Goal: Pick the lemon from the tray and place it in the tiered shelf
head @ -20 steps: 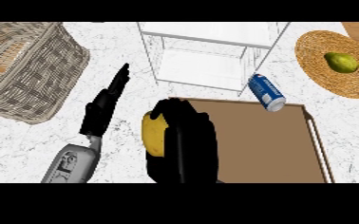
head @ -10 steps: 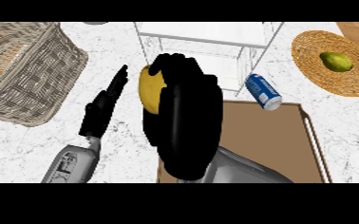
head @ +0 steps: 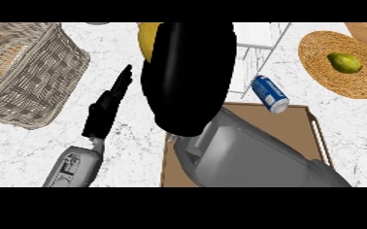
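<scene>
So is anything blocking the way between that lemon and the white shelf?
Nothing visible does. The right robot hand holds the lemon right by the shelf, though the hand hides most of it. The can lies off to the side, on the tray's corner.

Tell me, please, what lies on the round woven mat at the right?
A green fruit rests on the woven mat, which carries nothing else. The mat's right edge is cut off by the view's border, so that part stays unseen.
</scene>
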`<state>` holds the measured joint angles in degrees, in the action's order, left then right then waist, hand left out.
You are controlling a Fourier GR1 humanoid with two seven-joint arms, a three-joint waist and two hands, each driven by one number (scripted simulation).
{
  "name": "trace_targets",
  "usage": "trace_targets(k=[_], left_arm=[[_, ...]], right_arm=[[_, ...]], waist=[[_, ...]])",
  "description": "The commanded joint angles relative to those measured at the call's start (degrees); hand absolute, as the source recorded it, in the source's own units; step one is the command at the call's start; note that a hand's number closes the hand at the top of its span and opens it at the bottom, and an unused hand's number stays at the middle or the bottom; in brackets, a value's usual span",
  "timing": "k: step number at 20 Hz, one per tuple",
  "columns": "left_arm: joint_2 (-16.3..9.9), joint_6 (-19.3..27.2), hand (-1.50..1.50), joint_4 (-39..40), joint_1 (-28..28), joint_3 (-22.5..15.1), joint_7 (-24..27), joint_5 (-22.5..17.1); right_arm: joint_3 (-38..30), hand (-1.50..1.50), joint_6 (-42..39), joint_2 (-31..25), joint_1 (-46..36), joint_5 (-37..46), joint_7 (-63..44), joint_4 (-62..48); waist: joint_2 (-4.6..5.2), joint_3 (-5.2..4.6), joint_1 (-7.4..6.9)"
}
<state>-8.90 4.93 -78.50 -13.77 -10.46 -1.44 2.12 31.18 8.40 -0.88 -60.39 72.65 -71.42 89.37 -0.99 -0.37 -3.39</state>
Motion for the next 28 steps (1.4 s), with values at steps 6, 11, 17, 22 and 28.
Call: trace_targets(k=[6,11,17,22,28], left_arm=[[-0.7,-0.9,0.00,-0.3,0.2,0.8,1.1,-0.4],[-1.1,-0.8,0.00,-1.7,-0.4,0.8,-0.8,0.0],[-0.4,-0.1,0.00,-0.7,0.5,1.3,1.2,0.2],[-1.0,-1.2,0.00,-3.6,1.5,1.3,-0.3,-0.4],[1.3,0.8,0.00,-1.6,1.2,0.7,0.4,1.3]], right_arm=[[-8.4,1.50,-6.1,0.8,-15.1,1.7,-13.8,-9.8],[-9.3,1.50,-8.1,0.8,-21.7,1.2,-13.8,-16.0],[-9.0,1.50,-6.0,0.8,-25.9,2.6,-12.6,-24.8],[-7.9,1.50,-5.1,0.8,-25.9,3.9,-11.8,-29.7],[-10.5,1.50,3.4,0.9,-25.9,4.6,-1.8,-38.0]], waist=[[0.47,0.06,-0.26],[0.69,0.13,-0.24],[1.15,0.16,0.62],[1.00,0.23,0.47],[1.38,0.27,1.41]])
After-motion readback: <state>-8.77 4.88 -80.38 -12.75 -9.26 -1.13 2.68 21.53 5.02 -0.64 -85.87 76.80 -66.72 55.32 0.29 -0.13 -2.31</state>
